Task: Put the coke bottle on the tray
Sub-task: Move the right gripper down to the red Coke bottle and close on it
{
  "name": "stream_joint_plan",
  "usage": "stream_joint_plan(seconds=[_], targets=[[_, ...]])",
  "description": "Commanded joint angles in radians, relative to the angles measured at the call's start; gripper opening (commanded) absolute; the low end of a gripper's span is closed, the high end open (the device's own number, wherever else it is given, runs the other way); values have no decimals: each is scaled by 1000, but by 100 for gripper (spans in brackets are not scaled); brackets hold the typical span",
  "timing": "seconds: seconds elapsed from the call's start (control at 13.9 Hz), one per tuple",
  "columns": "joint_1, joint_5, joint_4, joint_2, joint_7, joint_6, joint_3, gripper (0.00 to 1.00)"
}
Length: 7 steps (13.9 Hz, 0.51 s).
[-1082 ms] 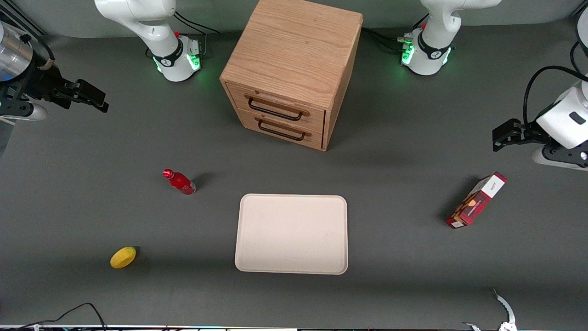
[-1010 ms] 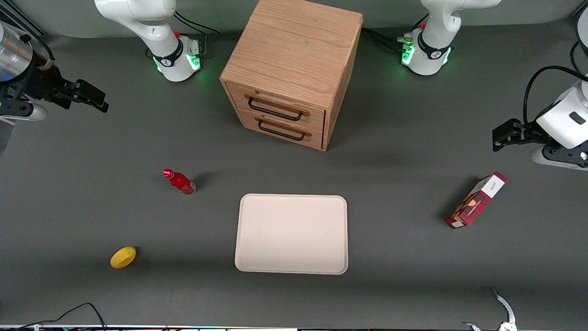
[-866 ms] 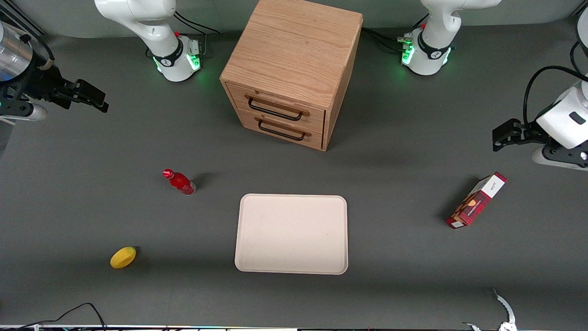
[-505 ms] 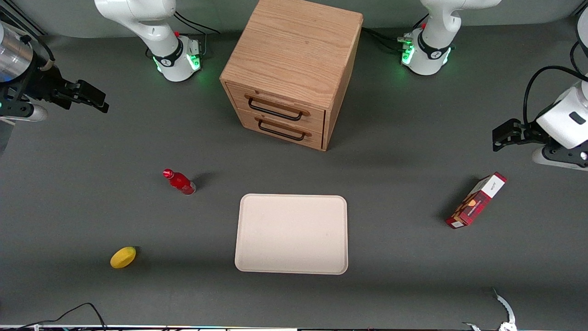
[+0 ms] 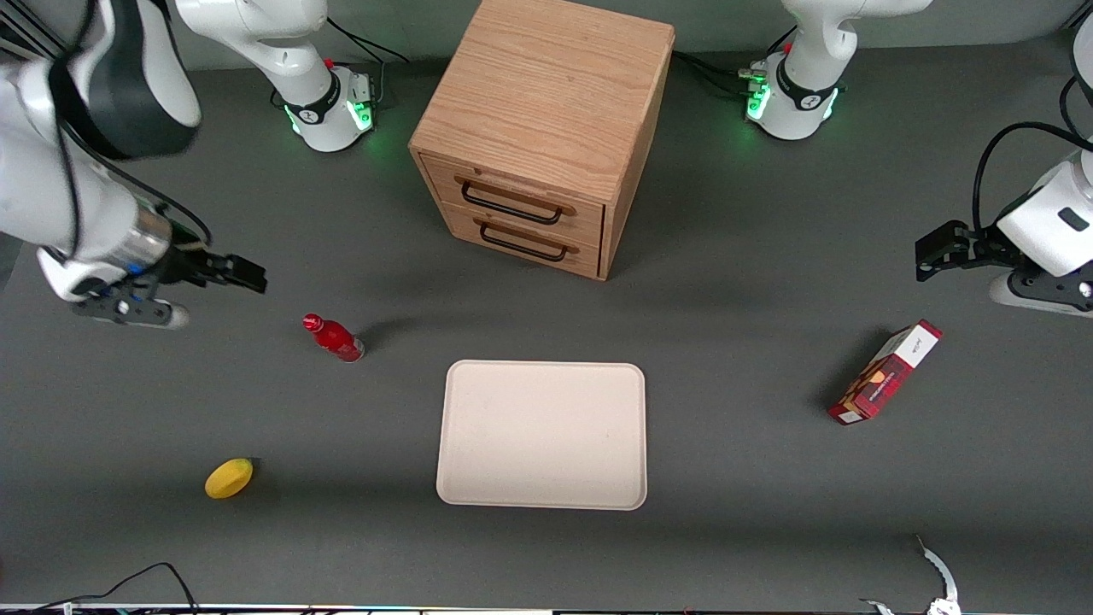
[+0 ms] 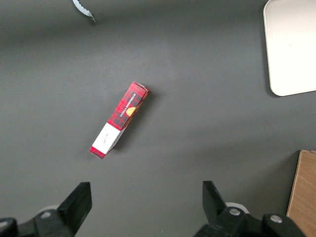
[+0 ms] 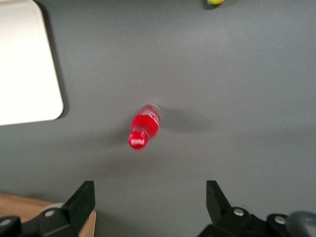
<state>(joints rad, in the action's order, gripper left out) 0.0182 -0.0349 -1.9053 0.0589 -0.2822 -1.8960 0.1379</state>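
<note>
**A:** Where is everything on the table [image 5: 734,530]?

**B:** In the front view, the coke bottle [image 5: 334,337] stands on the table, a short way from the tray [image 5: 541,434] at about the tray's ten o'clock. The tray holds nothing. The end effector [image 5: 242,275] hovers above the table near the bottle, at roughly the bottle's ten o'clock. Its two fingers are spread wide and grip nothing; the right wrist view shows the bottle [image 7: 143,125] between and ahead of the fingertips [image 7: 85,196].

**A:** Which way does the bottle point?

**B:** It looks upright, long axis vertical, red cap on top and clear base on the table. In the front view it seems to lean toward ten o'clock, probably just the camera's angle.

**A:** What could go wrong?

**B:** The bottle is slim and tall for its base, so I judge tipping the main risk. A finger brushing the cap during descent could knock it over and send it rolling. An off-centre closing could push it sideways. A grip high on the narrow neck might let it swing or slip while carried. Setting it down on the tray's raised rim could also topple it. The lemon [image 5: 229,477], at the bottle's seven o'clock, lies well apart, and the wooden cabinet [image 5: 540,128] is out of the path.
</note>
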Motion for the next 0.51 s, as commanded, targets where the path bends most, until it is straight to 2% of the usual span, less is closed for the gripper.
stream_joint_plan(seconds=[0.0, 0.43], targets=[[2, -10, -72, 28, -64, -148, 31, 100], [-1, 1, -210, 98, -91, -398, 31, 100]])
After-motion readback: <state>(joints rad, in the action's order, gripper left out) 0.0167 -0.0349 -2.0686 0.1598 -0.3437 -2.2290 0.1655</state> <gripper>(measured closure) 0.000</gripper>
